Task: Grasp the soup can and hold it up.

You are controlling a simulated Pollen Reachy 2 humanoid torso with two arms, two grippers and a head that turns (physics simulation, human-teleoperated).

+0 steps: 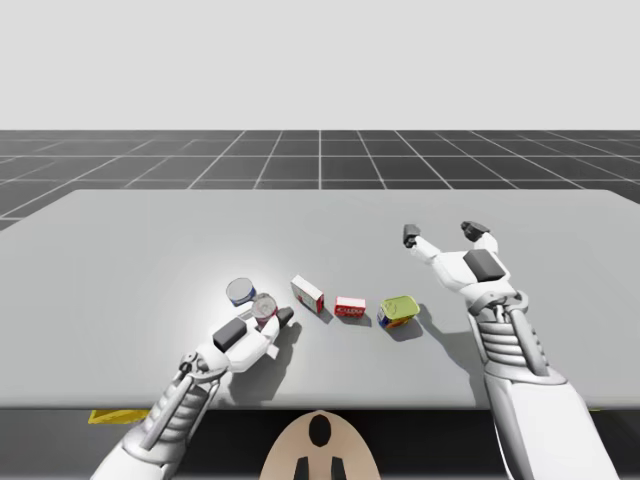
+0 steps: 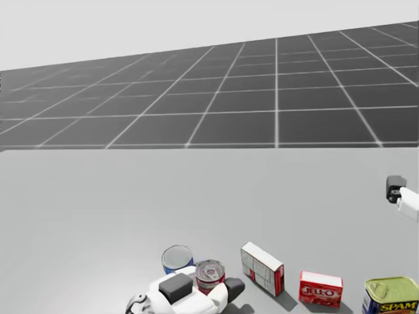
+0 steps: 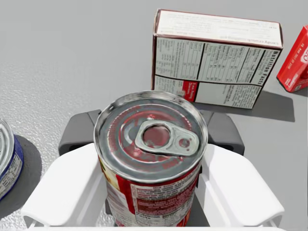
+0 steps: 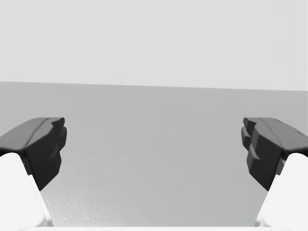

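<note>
The soup can (image 3: 150,159) stands upright, clasped from 2 sides by the left gripper (image 3: 150,132). Its long axis is vertical, so a straight lift is suggested, with open room above. A blue can (image 1: 240,291) is just beside it and a box (image 3: 216,57) ahead. The right gripper (image 1: 440,232) is spread wide, well apart.

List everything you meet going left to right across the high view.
blue can → red soup can → white box → red box → green-topped tin → right gripper
</note>
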